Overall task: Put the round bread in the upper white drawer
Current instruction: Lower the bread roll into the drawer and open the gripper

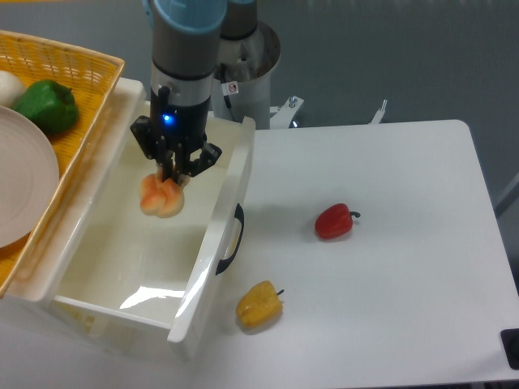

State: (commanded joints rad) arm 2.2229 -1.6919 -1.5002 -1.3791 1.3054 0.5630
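Observation:
The round bread (163,198) is a pale tan-orange bun held in my gripper (174,173), which is shut on its top. It hangs inside the open upper white drawer (105,267), toward the back. Whether it touches the drawer floor I cannot tell. The drawer's front panel with its dark oval handle (233,237) stands to the right of the bun. My arm comes down from the top of the view over the drawer.
A woven yellow basket (73,89) at the left holds a green bell pepper (47,105) and a white plate (20,178). A red bell pepper (334,221) and a yellow bell pepper (259,305) lie on the white table right of the drawer.

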